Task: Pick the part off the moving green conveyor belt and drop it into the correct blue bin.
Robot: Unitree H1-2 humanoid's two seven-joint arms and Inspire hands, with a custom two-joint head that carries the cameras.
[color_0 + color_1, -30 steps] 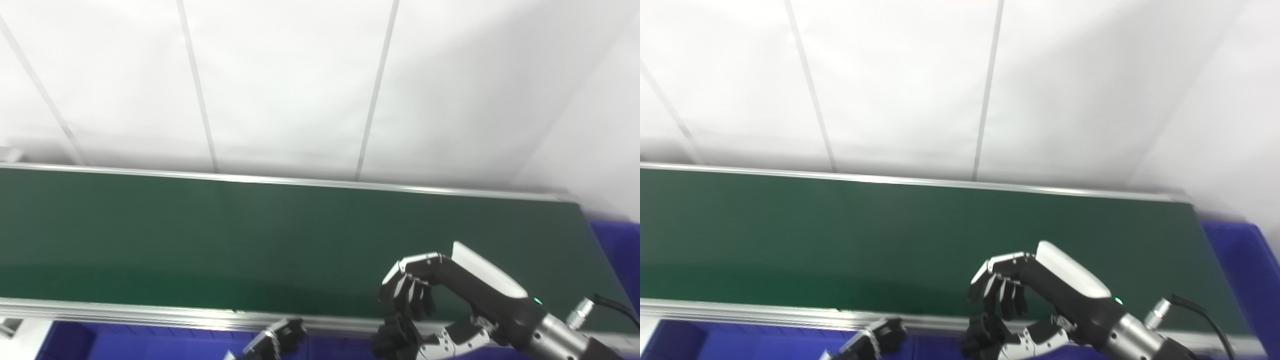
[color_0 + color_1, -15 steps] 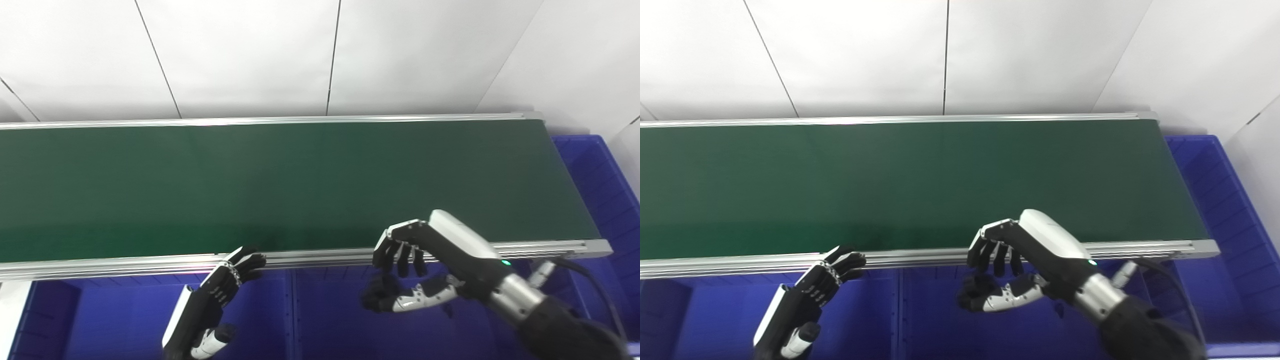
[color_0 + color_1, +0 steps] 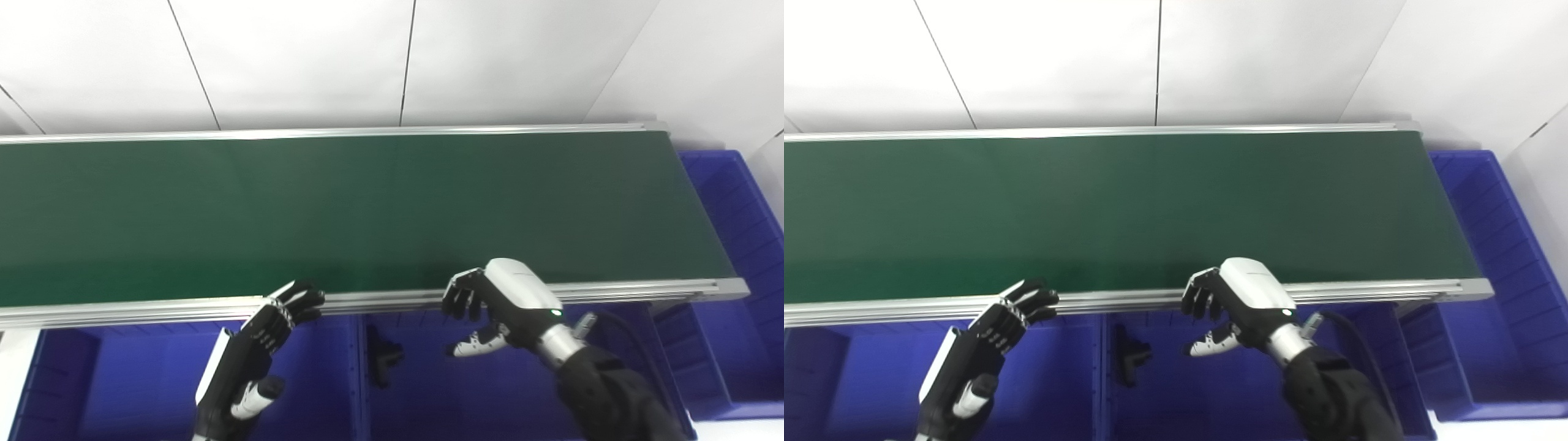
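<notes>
- The left robot hand (image 3: 254,352) hangs over the left blue bin (image 3: 147,380), just near of the belt's near rail (image 3: 153,306). Its fingers are apart and stretched toward the rail, and it holds nothing. I judge it to be waiting, with no share in this step.
- The green conveyor belt (image 3: 343,208) runs left to right across the far half of the scene, and no part lies on the stretch in view.
- The black part (image 3: 381,360) lies in the middle blue bin (image 3: 429,392), close to that bin's left wall and a little near of the rail. It touches neither hand.
- The right robot hand (image 3: 490,309) is to the right of the part and well clear of it, over the same bin, near the rail. Its fingers are curled downward and the thumb juts toward the left, and nothing is held between them.
- By my reading the drop is done: the part is off the belt and inside a bin. Whether this is the correct bin cannot be told from these views.
- The next move, as I judge it, calls for the right robot hand to rise clear of the bin and rail, spread its fingers and be ready over the belt.
- A further blue bin (image 3: 735,202) stands at the belt's right end.
</notes>
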